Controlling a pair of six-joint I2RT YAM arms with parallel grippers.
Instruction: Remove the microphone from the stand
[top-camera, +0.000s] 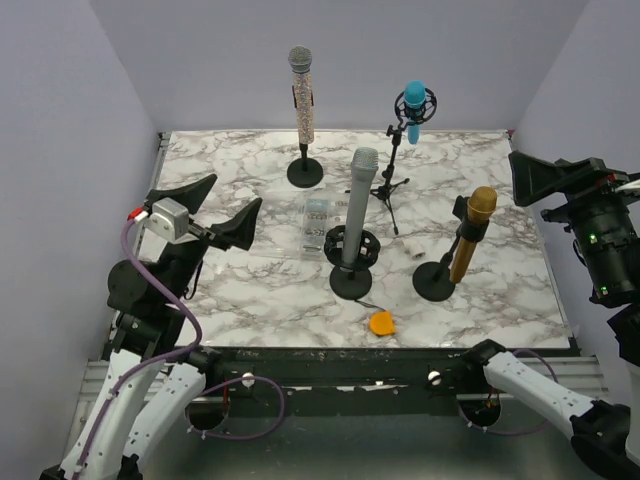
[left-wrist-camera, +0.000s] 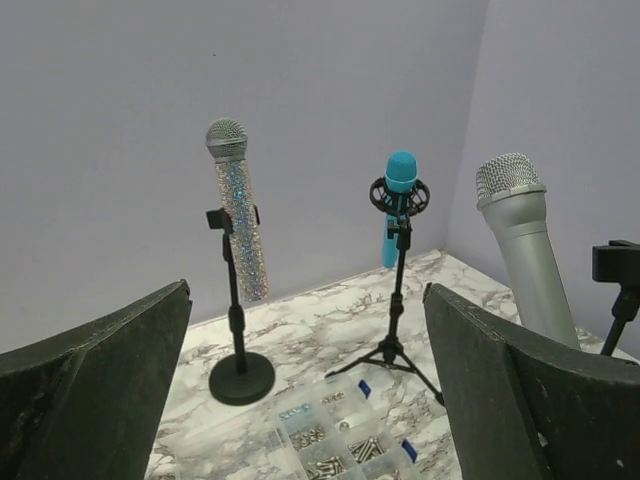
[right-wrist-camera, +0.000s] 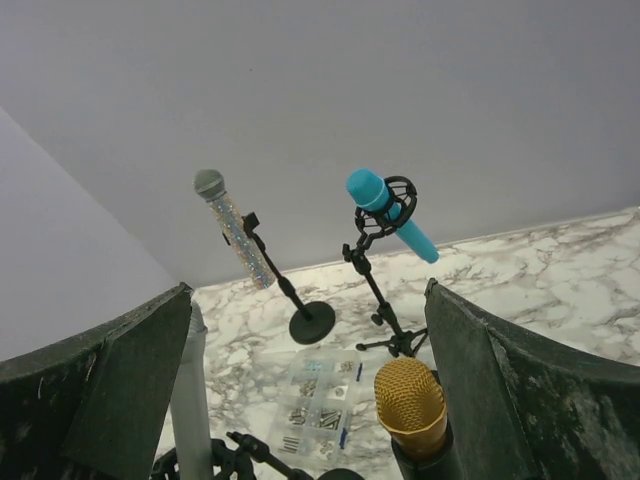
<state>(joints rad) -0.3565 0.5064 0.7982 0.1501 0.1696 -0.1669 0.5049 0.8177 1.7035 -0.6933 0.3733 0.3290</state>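
Several microphones stand upright on stands on the marble table. A glittery silver one is at the back on a round base. A blue one sits in a shock mount on a tripod. A plain grey one stands in the middle. A gold one is at the right. My left gripper is open and empty at the left edge, facing the glittery microphone. My right gripper is open and empty at the right edge, above and to the right of the gold microphone.
A clear compartment box of screws lies left of the grey microphone's black base. An orange piece lies near the front edge. A small white piece lies by the tripod. Grey walls close in the table.
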